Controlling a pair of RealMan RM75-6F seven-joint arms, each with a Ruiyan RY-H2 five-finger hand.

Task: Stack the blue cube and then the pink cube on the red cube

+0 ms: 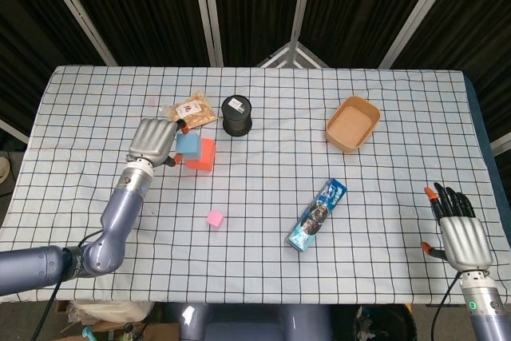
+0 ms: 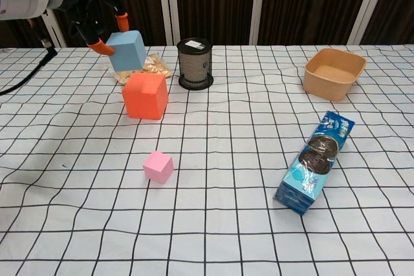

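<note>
From the head camera, the left hand (image 1: 153, 140) is gripping the blue cube (image 1: 188, 145), its fingers clamped on the cube's left side. Seen from above, the blue cube is overlapping the red cube (image 1: 203, 155), so whether the two are touching cannot be told here. The pink cube (image 1: 215, 218) is lying alone on the checked tablecloth (image 1: 263, 277), toward the robot from the red cube. The right hand (image 1: 461, 233) is hovering at the table's right corner, fingers apart and holding nothing. A snack bag (image 1: 190, 109), a black mesh cup (image 1: 237, 115), a tan paper bowl (image 1: 352, 124) and a blue cookie pack (image 1: 317, 214) are also lying on the cloth.

From the chest camera, the gap is showing: the blue cube (image 2: 127, 50) is hanging tilted in the air, clear above the red cube (image 2: 145, 95), pinched between the orange-tipped fingers of the left hand (image 2: 97, 21). The pink cube (image 2: 158, 166) is sitting apart, nearer the camera. The right hand is out of this view.
</note>
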